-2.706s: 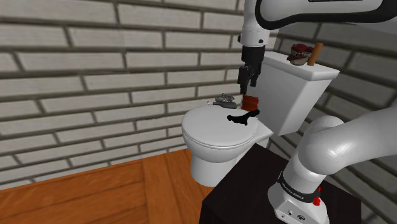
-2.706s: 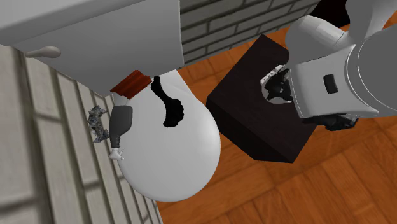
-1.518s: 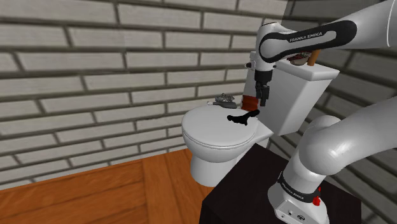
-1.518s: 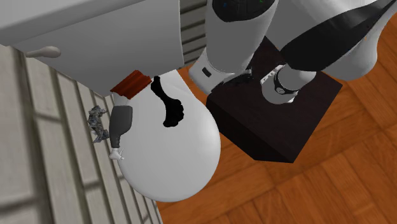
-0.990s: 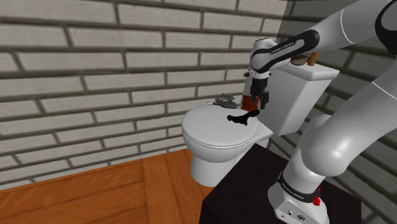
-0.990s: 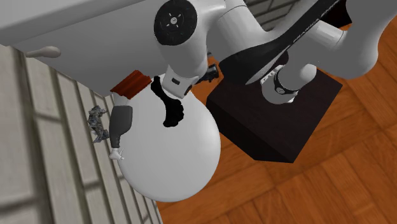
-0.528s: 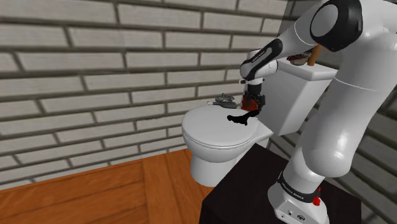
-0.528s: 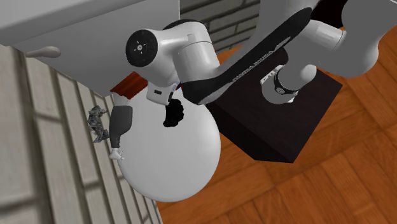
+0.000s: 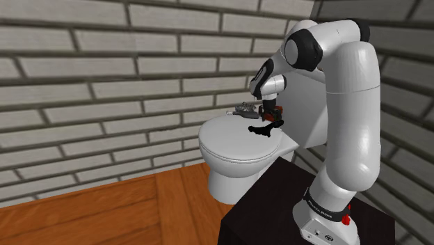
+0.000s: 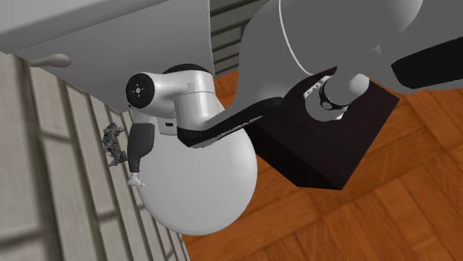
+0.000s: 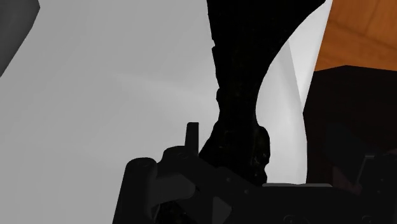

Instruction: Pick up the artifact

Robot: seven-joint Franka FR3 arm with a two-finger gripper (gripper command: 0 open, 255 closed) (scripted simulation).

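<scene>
The artifact (image 9: 263,130) is a flat black piece with a long handle, lying on the white toilet lid (image 9: 233,143) near the tank. My black gripper (image 9: 270,121) has come down right over its handle end, with the white arm bent above it. Seen from the wrist, the artifact (image 11: 236,95) runs as a black strip away from my gripper (image 11: 229,139); a thin left fingertip (image 11: 191,135) stands beside it with a sliver of white lid between, so the gripper is open around it. In the second exterior view the arm's wrist (image 10: 167,96) hides the artifact.
A red-brown box (image 9: 277,111) stands just behind the gripper against the tank (image 9: 313,104). A small grey figurine (image 9: 245,108) and a grey bottle-like thing (image 10: 140,145) lie at the lid's wall side. The brick wall (image 9: 104,83) is close behind. The dark stand (image 10: 312,148) sits beside the bowl.
The arm has swung from the dark stand's side down towards the lid. The gripper has dropped from beside the red-brown box onto the artifact's handle end. The artifact has not moved.
</scene>
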